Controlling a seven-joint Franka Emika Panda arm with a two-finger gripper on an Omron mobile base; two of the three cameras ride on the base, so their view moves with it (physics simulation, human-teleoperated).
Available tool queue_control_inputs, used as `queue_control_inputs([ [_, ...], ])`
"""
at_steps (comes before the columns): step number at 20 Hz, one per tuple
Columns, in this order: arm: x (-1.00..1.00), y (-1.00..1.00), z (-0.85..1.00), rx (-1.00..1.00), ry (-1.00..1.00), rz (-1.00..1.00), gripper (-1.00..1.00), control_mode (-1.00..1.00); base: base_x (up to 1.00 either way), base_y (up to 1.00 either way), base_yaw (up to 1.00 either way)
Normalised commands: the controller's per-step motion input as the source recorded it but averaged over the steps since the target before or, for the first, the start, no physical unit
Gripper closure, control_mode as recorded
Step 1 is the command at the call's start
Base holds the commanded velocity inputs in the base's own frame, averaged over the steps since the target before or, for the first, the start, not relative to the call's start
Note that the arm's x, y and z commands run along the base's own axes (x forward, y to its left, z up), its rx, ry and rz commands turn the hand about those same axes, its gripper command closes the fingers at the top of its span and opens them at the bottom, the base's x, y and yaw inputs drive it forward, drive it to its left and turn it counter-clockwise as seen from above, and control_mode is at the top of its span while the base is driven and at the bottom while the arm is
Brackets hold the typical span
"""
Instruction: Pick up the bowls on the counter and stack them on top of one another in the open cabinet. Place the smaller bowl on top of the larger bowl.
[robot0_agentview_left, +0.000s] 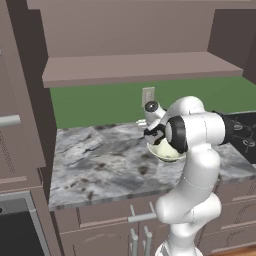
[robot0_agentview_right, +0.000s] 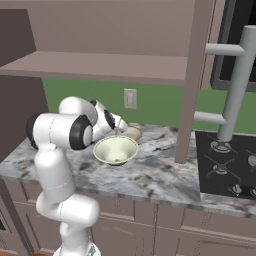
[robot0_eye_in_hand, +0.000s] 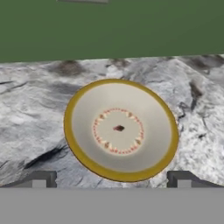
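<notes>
Two bowls, both on the counter (robot0_agentview_right: 165, 175), none in the cabinet (robot0_agentview_left: 145, 70) yet, so I'd call the task barely begun. The big cream-green bowl (robot0_agentview_right: 116, 150) sits near the front-middle of the stone, upright. The small brown-rimmed bowl (robot0_eye_in_hand: 120, 129) sits just behind it toward the green wall, close beside it; I can't tell if the two rims touch. From the right base view the small bowl (robot0_agentview_right: 133, 133) peeks out past the arm's wrist.

My gripper (robot0_eye_in_hand: 111, 179) hangs over the small bowl with its fingers wide apart and nothing between them; the two tips straddle the near edge of the bowl in the hand view without touching it.

The cabinet shelf above is bare where I see it. Left to do, as I judge it: big bowl up onto the shelf, small one into it. Going for the small one first looks like the wrong order unless I park it.
</notes>
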Motion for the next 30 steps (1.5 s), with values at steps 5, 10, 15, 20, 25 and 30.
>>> queue_control_inputs([
  [5,0.18,0.00,-0.25,0.00,0.00,0.00,-1.00,-1.00,0.00,0.00,0.00],
  [10,0.12,0.00,-0.41,0.00,-0.02,0.00,-1.00,-1.00,0.00,0.00,0.00],
  [15,0.20,0.01,-0.36,0.00,-0.04,0.00,-1.00,-1.00,0.00,0.00,0.00],
  [20,0.27,0.03,-0.29,0.00,-0.04,0.00,-1.00,-1.00,0.00,0.00,0.00],
  [25,0.25,0.06,-0.24,0.00,-0.02,0.00,-1.00,-1.00,0.00,0.00,0.00],
  [30,0.22,0.06,-0.21,0.00,-0.03,0.00,-1.00,-1.00,0.00,0.00,0.00],
])
